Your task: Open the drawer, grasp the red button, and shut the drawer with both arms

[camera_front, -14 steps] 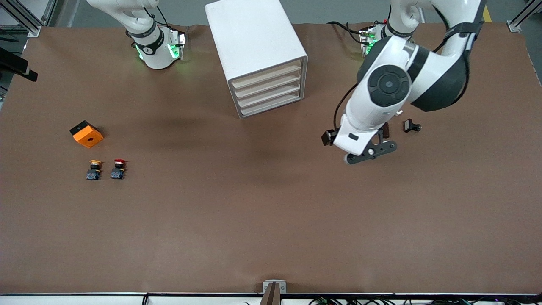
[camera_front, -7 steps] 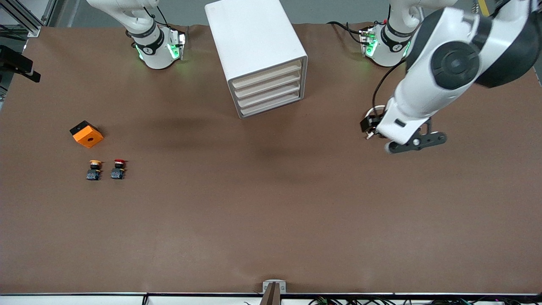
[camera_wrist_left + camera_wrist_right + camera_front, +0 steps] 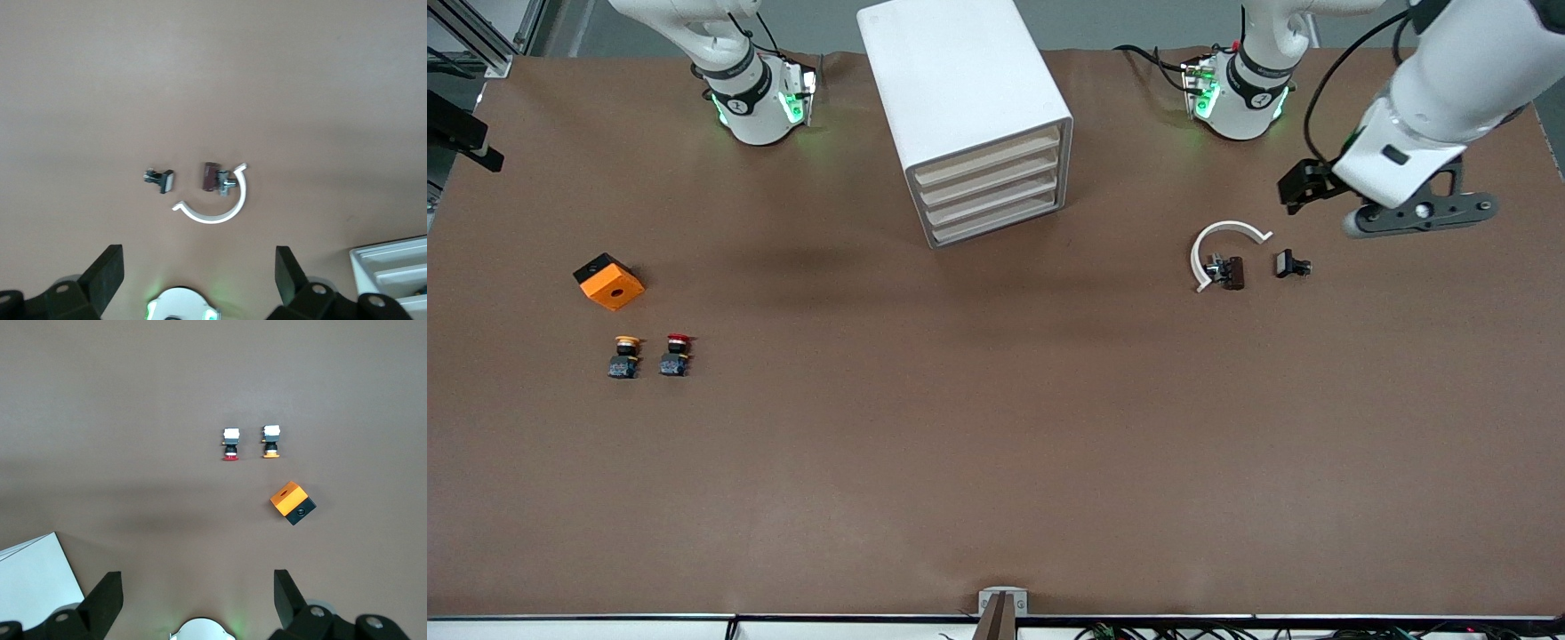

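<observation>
1. Progress. You have nothing of the task done, judging by the layout: all four drawers of the white drawer unit [image 3: 969, 116] sit flush and closed, the button [image 3: 676, 354] has not been picked up, so opening, grabbing and closing all remain.

2. Button. You find it on the table [image 3: 996, 462] toward the right arm's end, red cap on a dark body, just beside its yellow-capped twin [image 3: 623, 356]. The orange cube [image 3: 609, 281] lies near both, farther from the front camera. The right wrist view shows all three apart from one another and untouched.

3. Left gripper [image 3: 1418, 213]. It hangs over the table at the left arm's end, fingers spread wide and holding nothing. The left wrist view shows both fingertips well apart with bare table between.

4. Right gripper [image 3: 193, 600]. It is partly visible at the far left edge of the front view; its own wrist view shows the fingers spread, empty, high above the table with the button well below. This arm waits.

5. Containers. The drawer unit stands between the two bases; you cannot see any contents while it is closed.

6. Loose parts. A white curved clip [image 3: 1223, 249] with a small brown piece [image 3: 1232, 272] touching it, and a small black clip [image 3: 1289, 264] just beside, lie on the table near the left gripper.
</observation>
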Tool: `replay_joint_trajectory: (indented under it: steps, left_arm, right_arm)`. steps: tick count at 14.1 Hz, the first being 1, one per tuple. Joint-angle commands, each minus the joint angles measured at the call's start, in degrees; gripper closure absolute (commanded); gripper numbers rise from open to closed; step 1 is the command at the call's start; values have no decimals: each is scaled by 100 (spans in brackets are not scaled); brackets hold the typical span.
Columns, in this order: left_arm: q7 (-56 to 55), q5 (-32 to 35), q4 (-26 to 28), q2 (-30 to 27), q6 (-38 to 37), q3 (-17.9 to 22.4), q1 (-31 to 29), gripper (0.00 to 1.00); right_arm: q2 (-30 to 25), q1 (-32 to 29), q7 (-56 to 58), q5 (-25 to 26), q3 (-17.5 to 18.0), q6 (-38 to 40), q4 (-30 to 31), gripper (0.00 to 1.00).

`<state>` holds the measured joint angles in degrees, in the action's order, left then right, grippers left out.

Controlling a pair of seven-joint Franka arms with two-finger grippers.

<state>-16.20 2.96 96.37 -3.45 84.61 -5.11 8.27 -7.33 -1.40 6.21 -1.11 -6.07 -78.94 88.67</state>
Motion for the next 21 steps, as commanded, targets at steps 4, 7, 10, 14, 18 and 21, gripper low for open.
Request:
replay_joint_trajectory:
  steps: [4, 7, 10, 14, 18, 21]
  left_arm:
    - [1170, -85, 522, -235, 345, 300, -659, 0]
    - [1348, -103, 594, -201, 1117, 335, -809, 0]
    - [1339, -427, 191, -34, 1401, 528, -818, 0]
    - [1260, -419, -346, 230, 1348, 538, -827, 0]
    - [1251, -393, -426, 239, 1024, 529, -809, 0]
    - [1268, -384, -522, 239, 812, 520, -809, 0]
  right_arm:
    - [-286, -203, -5, -171, 44, -78, 371, 0]
    - [-295, -194, 3, -171, 44, -43, 371, 0]
    - [-348, -168, 12, -109, 44, 1, 388, 0]
    - [-348, -185, 30, -109, 53, -7, 388, 0]
    - [-357, -176, 56, -109, 79, -16, 406, 0]
    - [-357, -159, 91, 5, 88, -51, 406, 0]
